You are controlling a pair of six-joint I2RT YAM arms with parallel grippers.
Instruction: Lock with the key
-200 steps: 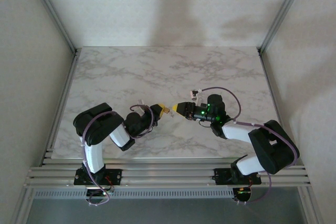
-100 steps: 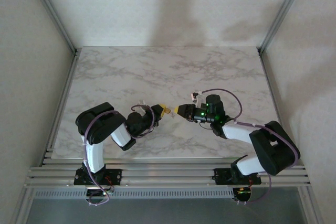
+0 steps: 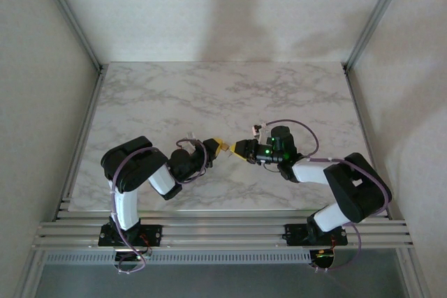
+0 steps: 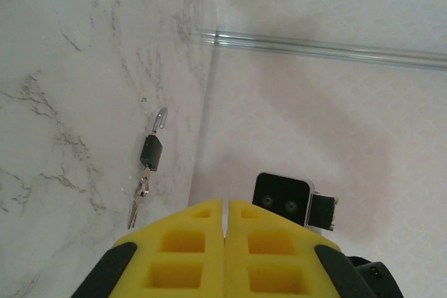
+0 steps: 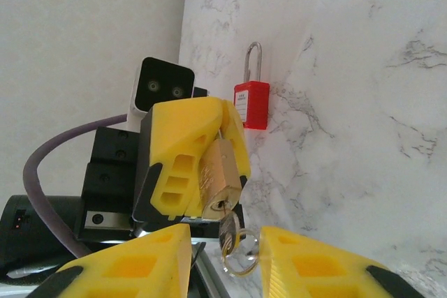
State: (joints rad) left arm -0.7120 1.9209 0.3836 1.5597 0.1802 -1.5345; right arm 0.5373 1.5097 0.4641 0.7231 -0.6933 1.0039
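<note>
Two grippers meet nose to nose from above, left gripper (image 3: 218, 147) facing right gripper (image 3: 238, 149). Left wrist: its pads (image 4: 188, 256) are pressed together, and a black lock (image 4: 151, 153) lies spare beyond. Right wrist: the left clamps the brass padlock (image 5: 218, 172) keyhole outward, presenting the seated key (image 5: 228, 232) between the right's parted fingers (image 5: 140, 270), apparently ready for turning.

Left arm (image 3: 133, 172) and right arm (image 3: 353, 197) alike, white shell links, black joints and wrists, purple cable (image 5: 77, 134) looped along each, small green light (image 3: 268, 150) at right wrist, yellow fingers (image 4: 202, 222) with rectangular cut-outs, black-backed.
</note>
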